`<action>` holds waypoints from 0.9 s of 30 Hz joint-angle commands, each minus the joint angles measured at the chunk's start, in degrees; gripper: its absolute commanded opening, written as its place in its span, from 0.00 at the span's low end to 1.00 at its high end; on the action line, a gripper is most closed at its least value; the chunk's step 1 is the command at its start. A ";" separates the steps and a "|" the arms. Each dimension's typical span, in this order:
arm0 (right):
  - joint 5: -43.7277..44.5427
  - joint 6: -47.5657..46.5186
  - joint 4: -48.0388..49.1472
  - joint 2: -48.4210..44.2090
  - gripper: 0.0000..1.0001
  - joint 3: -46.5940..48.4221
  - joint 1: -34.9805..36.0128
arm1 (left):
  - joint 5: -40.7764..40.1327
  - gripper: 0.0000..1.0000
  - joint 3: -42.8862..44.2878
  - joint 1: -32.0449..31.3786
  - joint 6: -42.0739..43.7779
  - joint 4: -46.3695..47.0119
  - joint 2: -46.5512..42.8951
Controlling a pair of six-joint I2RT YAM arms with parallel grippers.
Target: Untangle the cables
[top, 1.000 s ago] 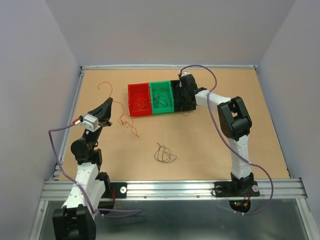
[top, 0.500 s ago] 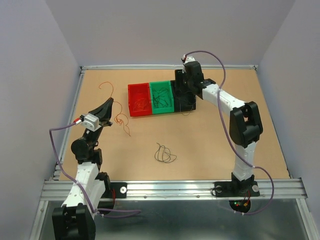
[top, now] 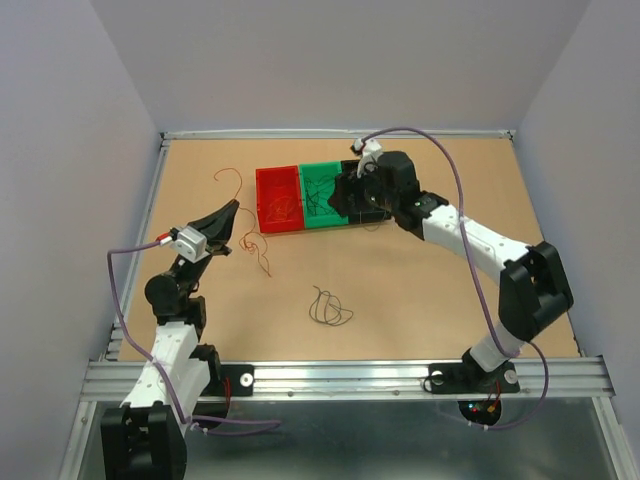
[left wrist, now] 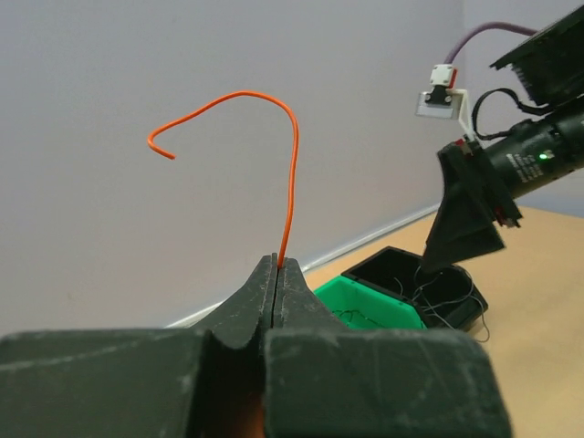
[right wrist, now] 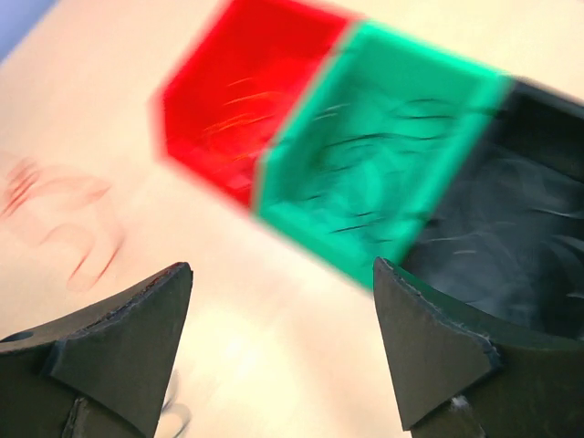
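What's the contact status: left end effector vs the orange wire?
Touching. The left wrist view shows the orange wire standing straight up out of the shut seam of the left end effector, pinched there.

**Loose wires around the red bin**

You have one orange wire point(left wrist: 293, 182) pinched upright in the left gripper point(left wrist: 276, 266), left of the red bin point(top: 278, 170), its tip hooked over. An orange-red tangle point(top: 258, 252) of the same wire hangs just front-left of that bin. A dark looped wire point(top: 330, 308) lies well in front of it.
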 commanded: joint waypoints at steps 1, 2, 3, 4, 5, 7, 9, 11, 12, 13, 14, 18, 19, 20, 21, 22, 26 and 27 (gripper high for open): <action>-15.73 -6.23 14.63 -8.30 0.85 -10.59 7.83 | 3.19 0.00 1.05 -0.70 0.57 3.76 -1.74; -16.01 -6.58 15.17 -8.66 0.84 -11.91 9.60 | 3.36 0.00 0.88 -0.79 0.66 3.84 -2.09; -15.92 -9.63 15.53 -8.75 0.84 -13.31 11.10 | 3.45 0.00 0.79 -1.05 0.92 3.85 -2.61; -15.75 -10.36 15.62 -8.67 0.84 -13.59 12.77 | 3.63 0.00 0.70 -1.23 0.92 3.85 -2.79; -15.40 -10.89 16.14 -7.71 0.84 -13.68 15.48 | 3.80 0.00 0.52 -1.41 1.01 3.93 -3.05; -15.39 -11.86 17.54 -6.39 0.84 -13.77 17.26 | 3.89 0.00 0.35 -1.67 0.93 3.85 -3.76; -15.31 -11.25 21.75 -3.76 0.85 -13.77 18.76 | 4.07 0.00 0.08 -1.76 1.01 3.85 -4.37; -15.13 -11.16 25.44 -1.82 0.84 -12.98 19.64 | 3.98 0.00 -0.18 -1.76 1.01 3.93 -4.73; -13.83 -10.64 26.68 -0.07 0.82 -12.63 19.82 | 3.98 0.00 -0.18 -1.67 1.10 3.85 -4.99; -13.38 -10.54 28.26 0.73 0.81 -11.67 20.34 | 4.07 0.00 -0.18 -1.76 1.01 3.85 -5.08; -13.11 -10.46 28.71 1.43 0.79 -11.66 20.43 | 4.24 0.00 -0.18 -1.76 1.01 3.93 -5.17; -12.49 -9.49 30.73 4.78 0.74 -9.11 20.87 | 4.42 0.00 -0.27 -1.76 0.49 3.76 -5.60; -12.75 -9.31 31.26 5.91 0.72 -8.76 20.96 | 4.42 0.00 -0.36 -1.67 0.40 3.76 -5.87; -12.76 -9.22 31.35 6.36 0.71 -8.41 20.96 | 4.51 0.00 -0.36 -1.76 0.22 3.76 -5.96; -13.37 -9.22 32.05 7.23 0.67 -7.88 21.05 | 4.42 0.00 -0.44 -1.76 0.05 3.84 -6.22; -13.89 -9.14 32.58 7.59 0.66 -7.70 21.13 | 4.42 0.00 -0.45 -1.76 -0.13 3.76 -6.40; -16.80 -8.35 35.73 8.82 0.54 -7.53 21.14 | 4.16 0.00 -0.45 -1.76 -0.48 3.84 -6.57; -17.06 -7.91 36.27 9.09 0.52 -7.53 21.05 | 3.90 0.00 -0.45 -1.76 -0.48 3.67 -6.49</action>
